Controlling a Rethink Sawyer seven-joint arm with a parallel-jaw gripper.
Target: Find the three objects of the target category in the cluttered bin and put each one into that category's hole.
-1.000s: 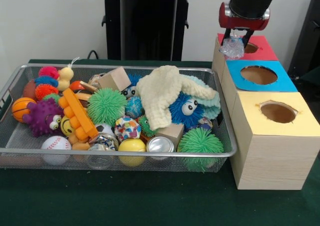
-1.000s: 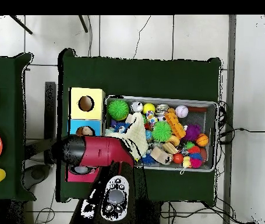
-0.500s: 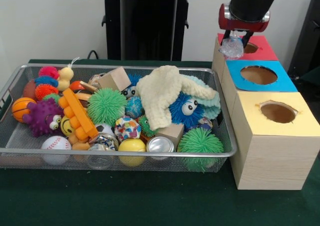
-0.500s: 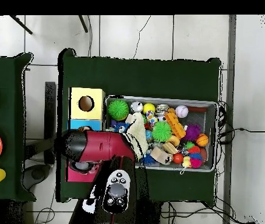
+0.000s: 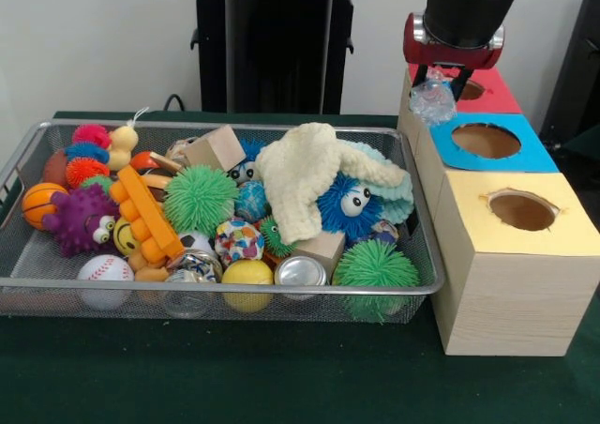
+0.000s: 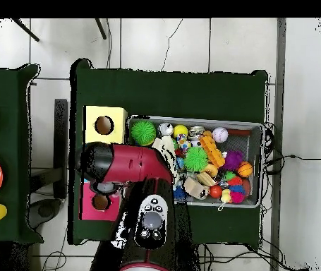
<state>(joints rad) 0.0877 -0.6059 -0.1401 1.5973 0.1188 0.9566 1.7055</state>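
We see a clear, crinkly ball (image 5: pixel 433 96) hanging in the upper right of the front view, pinched between the jaws of the gripper (image 5: pixel 438 75), which are closed on it. It sits in front of the near left corner of the red-topped box (image 5: pixel 487 91), just left of that box's hole (image 5: pixel 472 90), and above the far left edge of the blue-topped box (image 5: pixel 487 143). The red and black arm (image 5: pixel 464 11) comes down from the top edge. Below the blue box in the frame stands the yellow-topped box (image 5: pixel 520 255), its round hole open. To the left, filling the middle of the frame, we find the wire bin (image 5: pixel 28 157) on the green counter (image 5: pixel 281 377), packed with toys: a cream cloth (image 5: pixel 305 185) draped over a blue fuzzy toy with eyes (image 5: pixel 345 202), two green spiky balls, a baseball (image 5: pixel 105 272) and an orange block piece (image 5: pixel 145 213). In the overhead view the arm (image 6: pixel 124 164) covers the blue box.
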